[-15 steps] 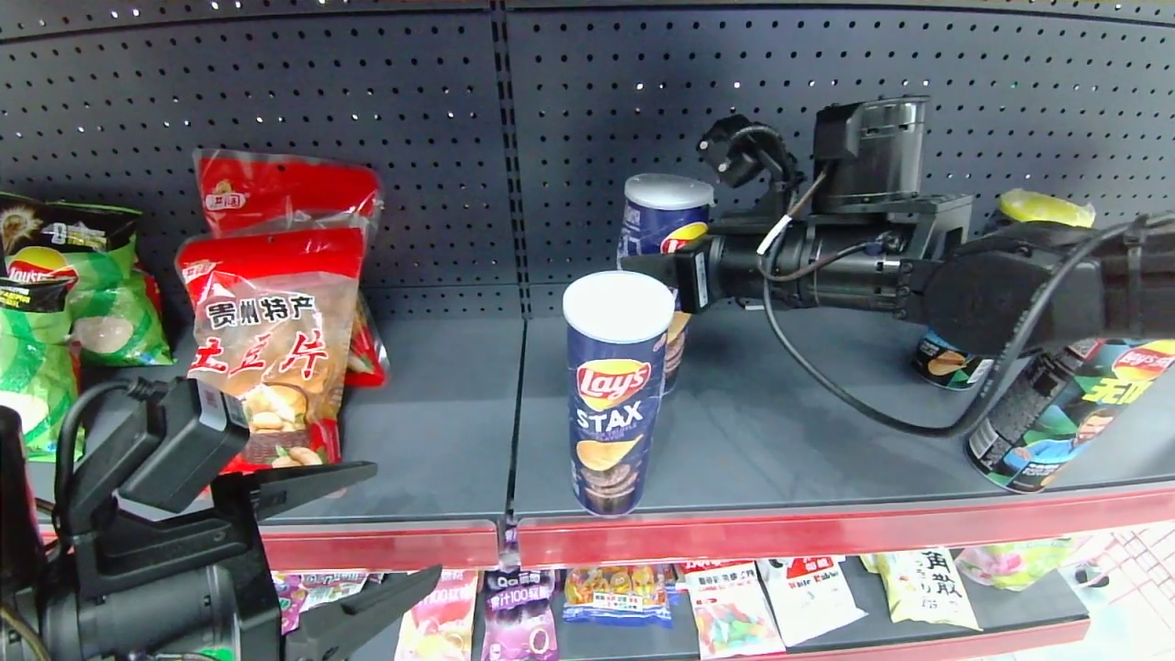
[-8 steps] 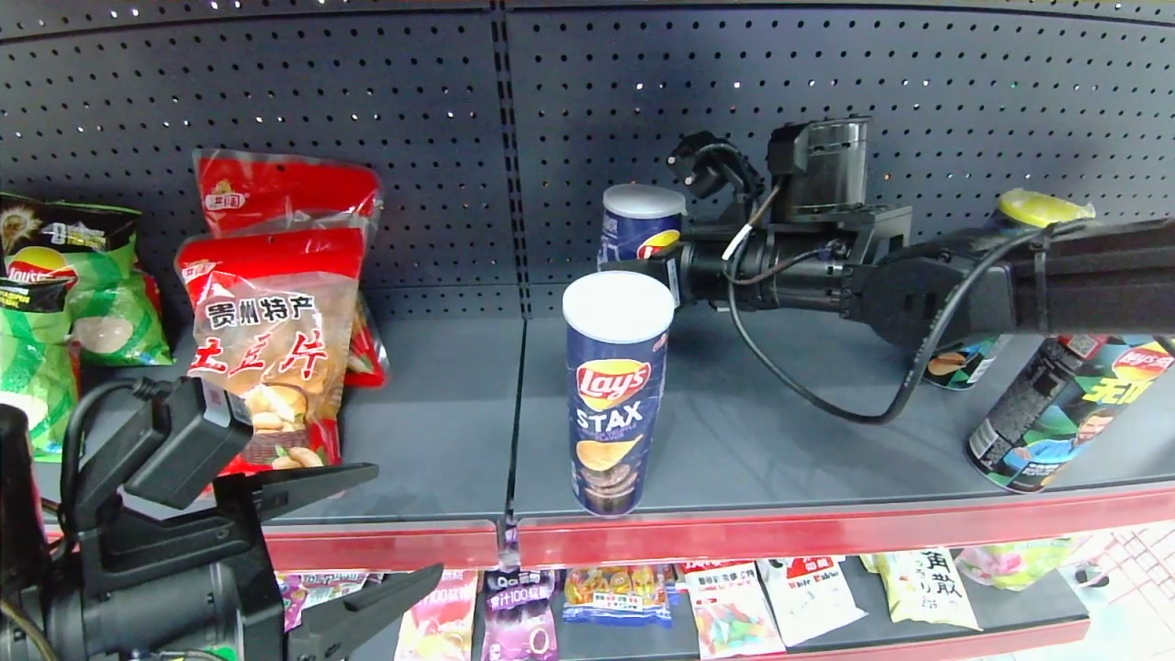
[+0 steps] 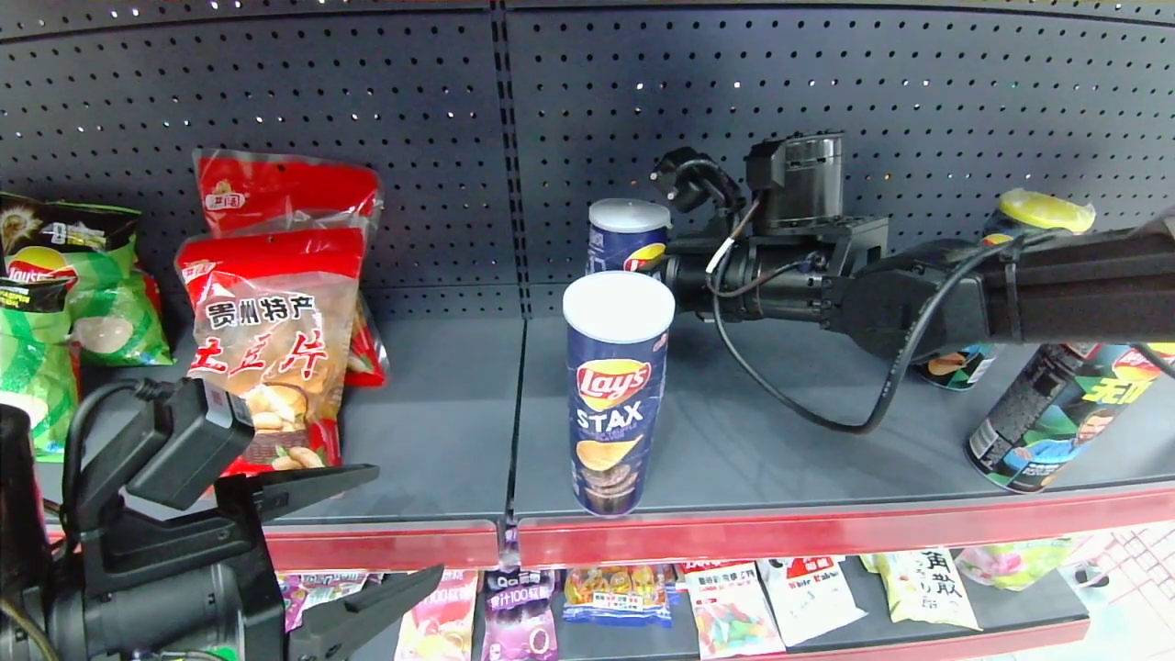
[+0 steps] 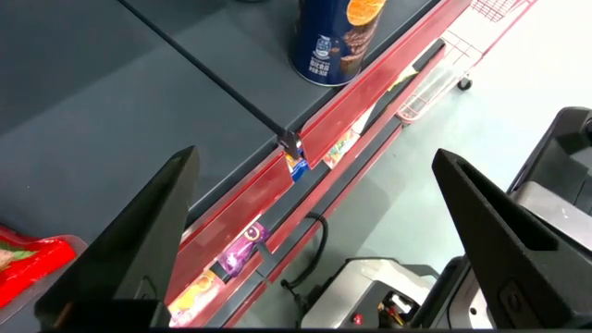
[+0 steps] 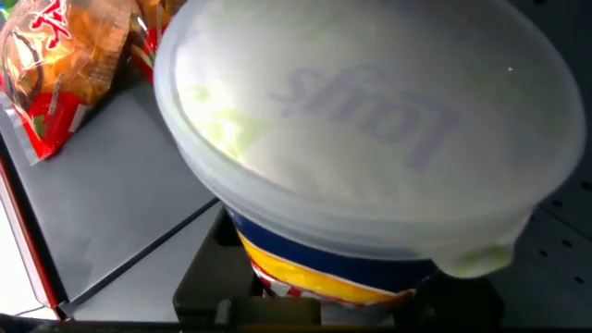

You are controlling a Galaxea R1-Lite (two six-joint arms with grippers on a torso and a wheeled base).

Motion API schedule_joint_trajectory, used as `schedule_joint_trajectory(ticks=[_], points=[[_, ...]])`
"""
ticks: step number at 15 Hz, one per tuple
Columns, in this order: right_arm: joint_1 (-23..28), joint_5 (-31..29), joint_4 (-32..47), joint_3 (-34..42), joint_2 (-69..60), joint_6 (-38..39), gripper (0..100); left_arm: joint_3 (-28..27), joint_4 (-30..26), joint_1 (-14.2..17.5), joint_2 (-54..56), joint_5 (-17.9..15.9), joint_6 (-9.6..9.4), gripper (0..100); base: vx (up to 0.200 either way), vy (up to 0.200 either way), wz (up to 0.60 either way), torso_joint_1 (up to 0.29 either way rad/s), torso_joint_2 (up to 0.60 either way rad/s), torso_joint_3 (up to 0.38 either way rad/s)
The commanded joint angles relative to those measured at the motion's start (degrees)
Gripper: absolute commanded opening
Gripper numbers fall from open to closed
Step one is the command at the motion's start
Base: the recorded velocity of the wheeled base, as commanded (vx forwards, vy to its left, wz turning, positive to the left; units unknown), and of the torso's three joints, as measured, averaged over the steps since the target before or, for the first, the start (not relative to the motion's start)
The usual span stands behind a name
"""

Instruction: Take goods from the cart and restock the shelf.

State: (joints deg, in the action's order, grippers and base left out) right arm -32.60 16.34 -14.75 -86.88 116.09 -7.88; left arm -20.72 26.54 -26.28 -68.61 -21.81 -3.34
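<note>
Dark grey shelf board [image 3: 441,431] and pegboard [image 3: 275,83] lie before me. My right gripper [image 3: 657,268] grips a tall blue cardboard crisp tube with a white plastic lid [image 3: 624,240], upright at the back, directly behind a matching blue tube [image 3: 617,395] at the front edge. I should lower it straight and let go only once its base sits flat. My left gripper [image 3: 408,521] hangs spread wide, holding nothing.

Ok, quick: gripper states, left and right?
Left gripper: jaws open, empty.
Right gripper: closed on the rear blue chip can.
</note>
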Motion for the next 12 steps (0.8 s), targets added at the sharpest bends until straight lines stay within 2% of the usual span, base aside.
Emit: schedule_joint_trajectory(ticks=[1,2,3,7,12], points=[[0.0,-0.1,0.0,0.1,-0.2,0.0,0,0.0,0.0,0.0,-0.2,0.0,0.0,100,0.0,0.0,0.0,0.0,0.0,0.0],[0.0,-0.1,0.0,0.3,-0.2,0.0,0,0.0,0.0,0.0,-0.3,-0.1,0.0,100,0.0,0.0,0.0,0.0,0.0,0.0],[0.0,-0.2,0.0,0.5,-0.3,0.1,100,-0.1,0.0,0.0,-0.4,-0.1,0.09,100,0.0,0.0,0.0,0.0,0.0,0.0],[0.0,-0.3,0.1,1.3,-1.8,0.2,100,-0.5,0.0,0.0,-1.0,0.0,0.26,100,0.0,0.0,0.0,0.0,0.0,0.0],[0.3,-0.6,0.1,8.7,-7.7,0.2,100,-1.8,0.1,0.0,-2.6,-0.1,0.35,100,0.0,0.0,0.0,0.0,0.0,0.0]])
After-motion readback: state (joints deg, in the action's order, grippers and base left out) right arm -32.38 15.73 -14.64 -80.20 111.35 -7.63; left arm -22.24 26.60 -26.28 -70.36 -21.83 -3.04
